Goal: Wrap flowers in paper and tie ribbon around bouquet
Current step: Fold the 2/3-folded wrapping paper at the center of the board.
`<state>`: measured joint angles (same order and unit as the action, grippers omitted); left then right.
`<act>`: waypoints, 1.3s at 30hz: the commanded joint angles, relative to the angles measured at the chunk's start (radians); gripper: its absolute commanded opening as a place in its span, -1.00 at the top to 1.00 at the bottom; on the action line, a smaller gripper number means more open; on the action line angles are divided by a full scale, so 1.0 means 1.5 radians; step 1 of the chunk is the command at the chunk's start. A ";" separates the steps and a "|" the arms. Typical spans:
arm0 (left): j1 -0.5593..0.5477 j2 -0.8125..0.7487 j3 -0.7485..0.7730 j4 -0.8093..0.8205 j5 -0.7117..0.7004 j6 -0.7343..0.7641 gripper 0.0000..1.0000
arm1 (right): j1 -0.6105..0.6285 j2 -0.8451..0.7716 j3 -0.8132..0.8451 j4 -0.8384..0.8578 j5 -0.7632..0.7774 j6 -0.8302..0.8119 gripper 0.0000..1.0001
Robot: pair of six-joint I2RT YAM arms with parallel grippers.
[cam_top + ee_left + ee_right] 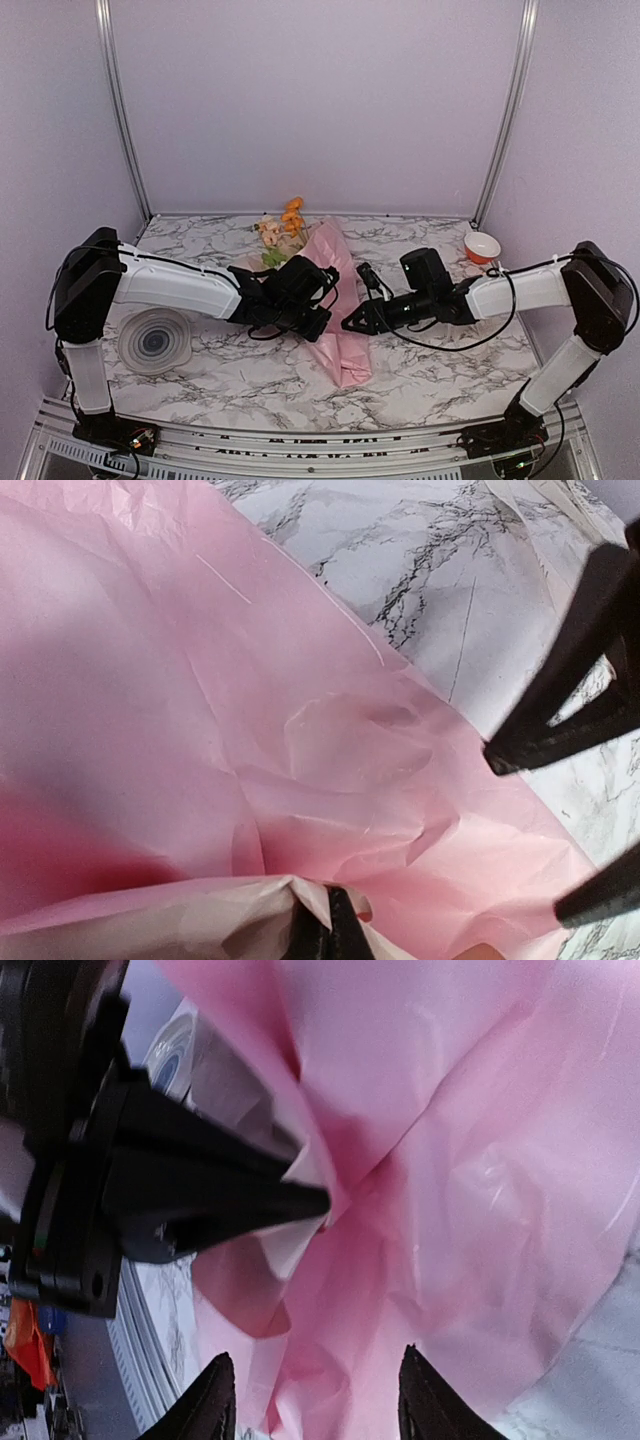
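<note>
Marble tabletop flanks the paper; left claw pinches its edge, right claw spread alongside.

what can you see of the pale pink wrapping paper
The pale pink wrapping paper is thin, matte and creased, folded into a long bundle on the marble table, with the flowers showing at its far end. The left gripper is shut on a gathered fold; the right gripper stands open beside it.
</note>
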<state>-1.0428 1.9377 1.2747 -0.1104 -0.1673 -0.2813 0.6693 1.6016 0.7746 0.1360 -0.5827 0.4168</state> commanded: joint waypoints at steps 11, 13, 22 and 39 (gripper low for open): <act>0.014 0.007 0.008 -0.017 0.032 -0.017 1.00 | 0.091 0.027 -0.030 0.080 0.012 -0.038 -0.14; 0.013 0.007 0.010 -0.017 0.033 -0.017 1.00 | 0.097 0.050 -0.012 0.071 0.010 -0.041 -0.14; 0.017 0.005 0.009 -0.018 0.031 -0.015 1.00 | 0.106 0.066 -0.020 0.102 -0.018 -0.031 0.79; 0.028 -0.158 -0.036 -0.046 -0.009 -0.029 -0.23 | 0.022 0.147 -0.133 0.291 -0.016 0.138 1.00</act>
<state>-1.0180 1.8450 1.2636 -0.1345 -0.1558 -0.3042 0.7185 1.7679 0.5911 0.5026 -0.5850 0.5488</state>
